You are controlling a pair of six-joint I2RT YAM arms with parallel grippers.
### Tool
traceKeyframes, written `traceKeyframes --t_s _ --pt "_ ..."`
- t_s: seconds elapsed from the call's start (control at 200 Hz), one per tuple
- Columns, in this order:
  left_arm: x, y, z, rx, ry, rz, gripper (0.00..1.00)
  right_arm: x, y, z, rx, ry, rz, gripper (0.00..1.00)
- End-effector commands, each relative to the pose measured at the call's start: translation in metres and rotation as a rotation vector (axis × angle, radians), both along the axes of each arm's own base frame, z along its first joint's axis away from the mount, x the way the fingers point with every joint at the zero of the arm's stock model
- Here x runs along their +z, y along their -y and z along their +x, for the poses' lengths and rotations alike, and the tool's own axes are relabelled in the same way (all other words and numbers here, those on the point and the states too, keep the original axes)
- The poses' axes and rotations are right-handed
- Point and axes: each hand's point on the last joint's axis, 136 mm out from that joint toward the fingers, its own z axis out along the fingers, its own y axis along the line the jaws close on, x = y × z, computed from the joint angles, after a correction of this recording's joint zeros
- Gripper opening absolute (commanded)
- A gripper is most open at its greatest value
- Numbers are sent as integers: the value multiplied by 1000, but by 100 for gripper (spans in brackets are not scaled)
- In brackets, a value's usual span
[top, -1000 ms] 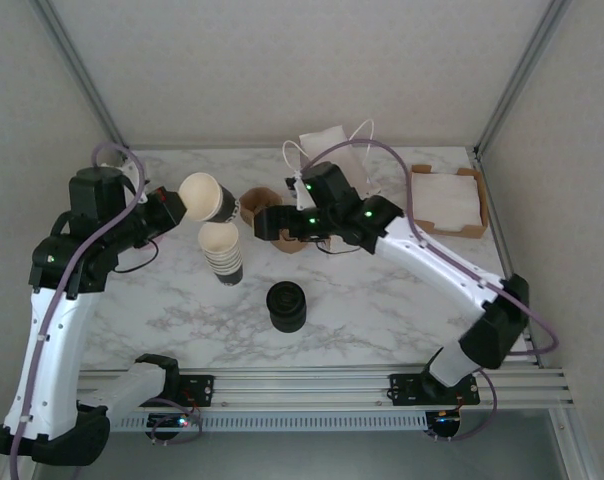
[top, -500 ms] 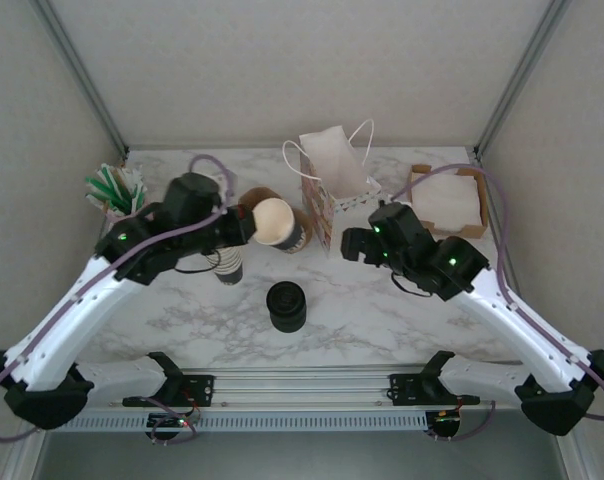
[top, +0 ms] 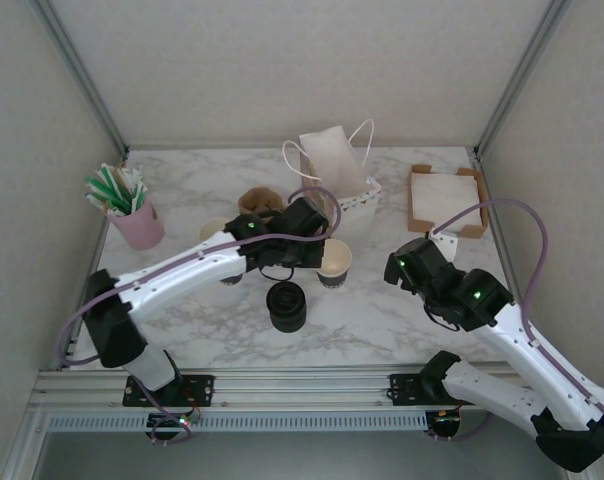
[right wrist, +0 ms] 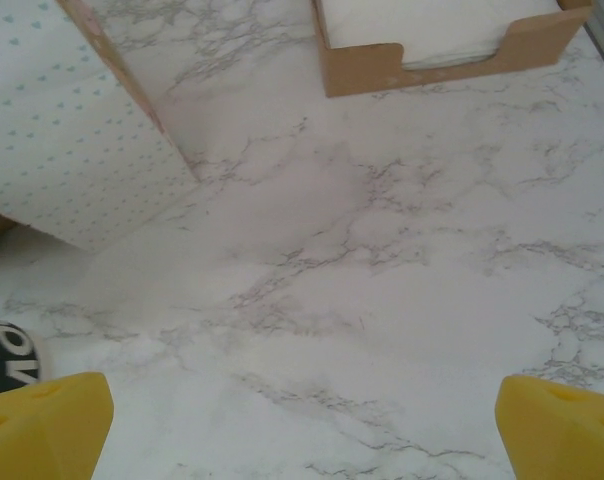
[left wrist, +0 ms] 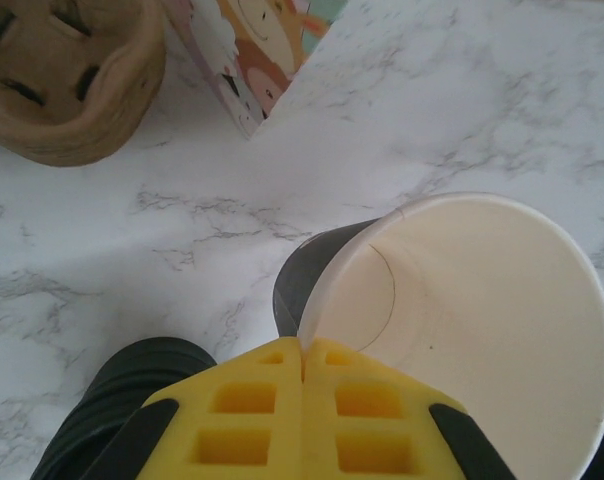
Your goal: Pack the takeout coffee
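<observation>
Pinch from left gripper: clamps tight on the near rim of the takeout coffee cup (open-topped, cream inside, dark outside), directly ahead of its yellow fingers. Stack of black lids just left of those fingers, pulp carrier and paper bag farther ahead. Jaws of right gripper: spread wide, grasps nothing, hangs over bare marble table, napkin box ahead.

There was one paper bag, one napkin box, one pink straw holder, one stack of black lids, one brown carrier (perhaps several nested), one stack of cups and one separate open cup.
</observation>
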Motion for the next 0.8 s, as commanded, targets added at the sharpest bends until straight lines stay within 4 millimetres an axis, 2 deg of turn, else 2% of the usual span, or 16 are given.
traceKeyframes --t_s 0.0,0.16,0.32,0.586,0.696,0.796 --pt "-5 21 10 -26 20 -18 0 -5 7 1 -40 -3 -6 99" --pt "-39 42 18 -52 -17 9 0 -12 3 2 -31 -28 -7 99" --pt "-64 57 22 -71 -48 40 0 -20 1 3 -26 -58 -15 99" --pt "-86 64 25 -76 -73 64 0 -28 -3 5 -20 -84 -11 99" --pt "-87 65 22 -81 -75 67 11 -29 -5 7 -16 -92 -8 99" --pt "-78 67 20 -84 -65 52 21 -30 -7 8 -14 -99 -8 99"
